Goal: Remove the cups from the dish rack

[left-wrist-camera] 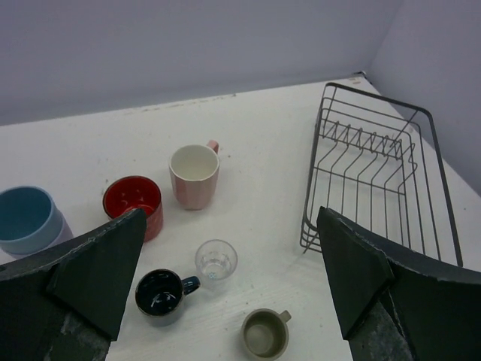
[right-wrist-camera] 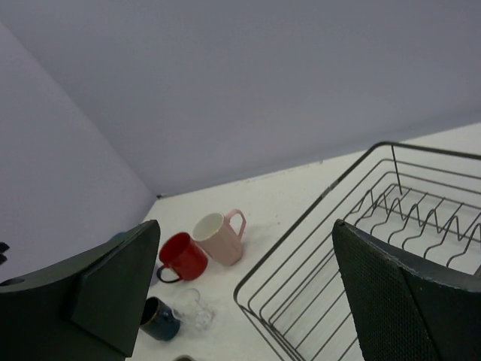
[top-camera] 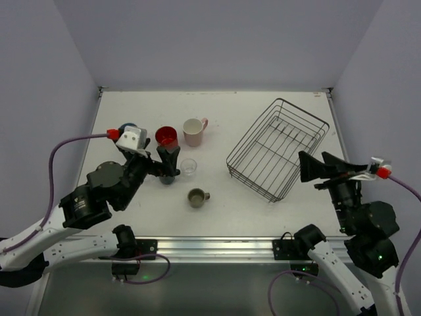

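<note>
With dish rack at frame right apparently empty, left gripper and right gripper both spread wide, holding nothing, lift left straight up, clear of dark blue cup.

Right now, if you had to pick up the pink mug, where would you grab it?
Probably its near rim, pinched from straight above. The pink mug stands upright and open, its handle points mostly to the right, and the red cup crowds its left side.
</note>
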### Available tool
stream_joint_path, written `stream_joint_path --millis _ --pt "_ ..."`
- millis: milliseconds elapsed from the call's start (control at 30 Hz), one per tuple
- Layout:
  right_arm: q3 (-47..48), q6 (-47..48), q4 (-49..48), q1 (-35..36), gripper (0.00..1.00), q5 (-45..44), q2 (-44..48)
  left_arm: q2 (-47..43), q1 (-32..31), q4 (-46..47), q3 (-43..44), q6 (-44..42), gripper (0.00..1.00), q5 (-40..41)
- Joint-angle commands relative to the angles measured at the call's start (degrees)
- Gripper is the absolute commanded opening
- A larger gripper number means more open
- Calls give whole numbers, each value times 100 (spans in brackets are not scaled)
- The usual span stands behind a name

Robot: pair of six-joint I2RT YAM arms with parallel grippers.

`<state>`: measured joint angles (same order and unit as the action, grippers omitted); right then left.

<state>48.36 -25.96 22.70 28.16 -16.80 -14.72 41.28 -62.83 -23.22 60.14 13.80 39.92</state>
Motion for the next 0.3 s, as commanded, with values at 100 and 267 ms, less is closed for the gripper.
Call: stream_joint_path --millis 100,267 --pt "209 504 -327 -13 99 -509 329 -646 -37 740 -511 -413 100 754" --pt "-54 425 -538 -13 99 -640 233 -876 -37 925 -758 -387 100 1087"
